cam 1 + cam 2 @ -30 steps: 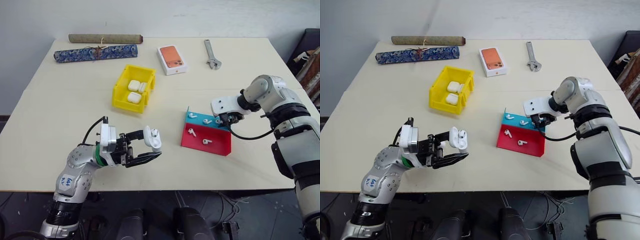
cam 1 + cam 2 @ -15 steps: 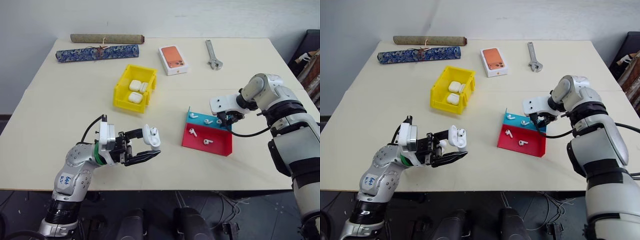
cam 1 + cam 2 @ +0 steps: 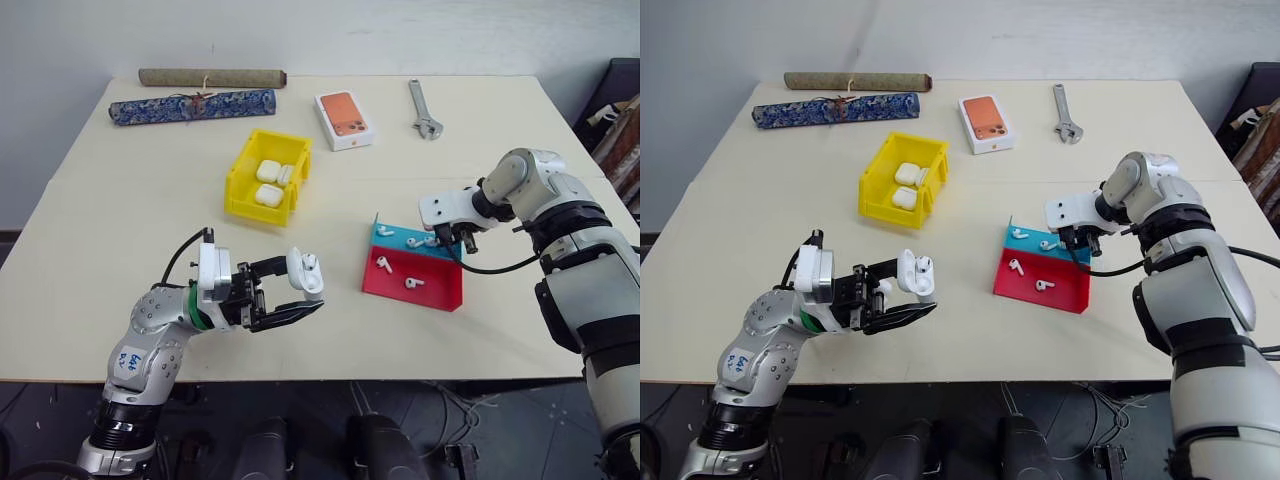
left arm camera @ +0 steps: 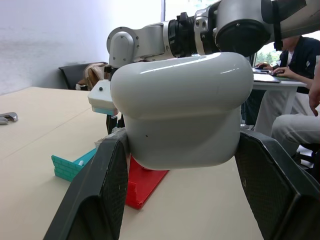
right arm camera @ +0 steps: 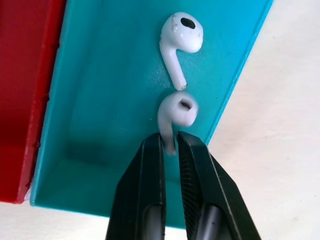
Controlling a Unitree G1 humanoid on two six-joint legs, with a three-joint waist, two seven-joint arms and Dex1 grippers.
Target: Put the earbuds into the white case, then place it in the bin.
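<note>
**Observer:** How far along are you?

**Me:** About halfway through this round, I'd judge. My left gripper (image 3: 300,296) is clamped on the white case (image 3: 304,274), holding it up over the near part of the table (image 3: 120,200) with the lid swung open. My right gripper (image 5: 169,150) is down in the blue half of the red and blue tray (image 3: 440,293), its fingers pinched together on the stem of one earbud (image 5: 175,114). That earbud has yet to be carried across and seated in the case. After that the lid needs shutting and the case goes in the yellow bin (image 3: 240,190), which stands well apart from both my hands, further back on the table.

**Observer:** Is anything already in the case?

**Me:** Yes, one earbud is already sitting in it.

**Observer:** Counts, biggest first?

**Me:** One table. Two long rolled things at the back: a blue patterned roll (image 3: 190,105) and a plain tan roll (image 3: 212,77). One yellow bin, one tray, one wrench (image 3: 424,108), one boxed orange phone (image 3: 344,119). White cases: three seem to lie in the bin (image 3: 268,182), plus the one I hold, so four. Earbuds: three in the blue half, counting the pinched one and its neighbours (image 5: 179,42), two in the red half (image 3: 384,264), and one in the case, so six.
</note>
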